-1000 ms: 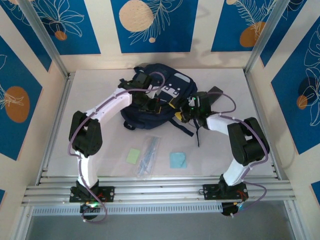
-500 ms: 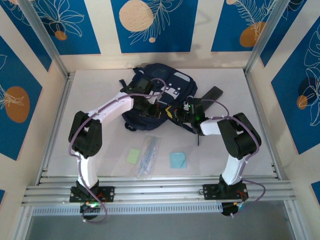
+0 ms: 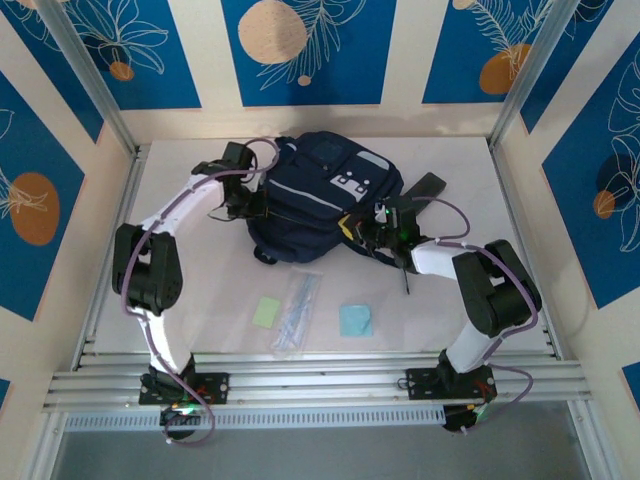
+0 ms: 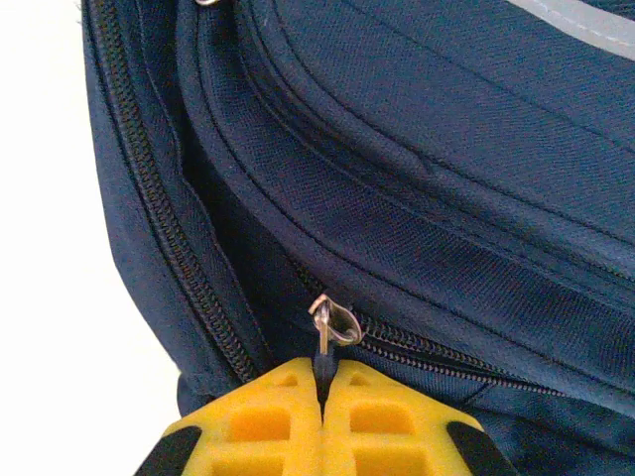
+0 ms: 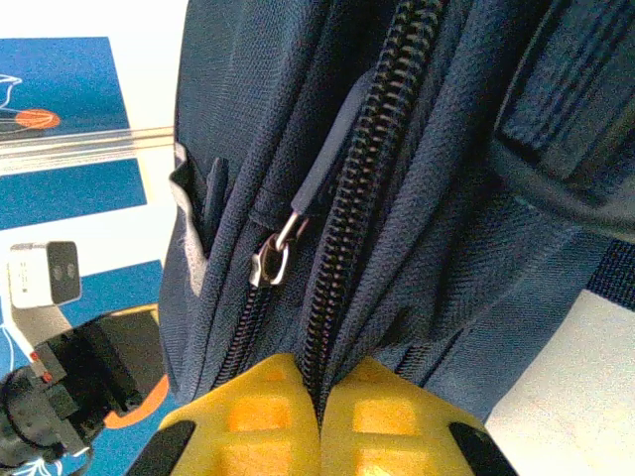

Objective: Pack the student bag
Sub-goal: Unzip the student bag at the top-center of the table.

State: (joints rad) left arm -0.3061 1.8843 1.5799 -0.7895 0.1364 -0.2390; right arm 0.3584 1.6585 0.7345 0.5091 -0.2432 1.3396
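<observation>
The left gripper clamps its yellow fingers tight on a metal zip pull, the tab vanishing between the pads, at the left side of the student bag. Across the bag, the right gripper is pinched shut too. Its fingers meet on the navy fabric where a black zip track runs down into them. A second slider hangs free just beside that track, untouched. The pairing reads as brace and pull: 1 arm appears to anchor the bag's right side so the cloth is taut, while the other holds the tab that would run the zip along its seam. Whether the compartment is being opened or closed cannot be told from the wrist views, though the seam by the left pull looks parted.

From above, the bag lies flat, front pocket up, toward the far edge of the desk at its middle, with a black strap trailing toward the right edge. The 2 arms curve in from the near corners and meet it from opposite sides. Along the near edge, well apart from the bag, 3 items wait in a row: a green card, a clear packet of what may be pens, and a blue card. None is inside yet, so packing looks barely begun.
</observation>
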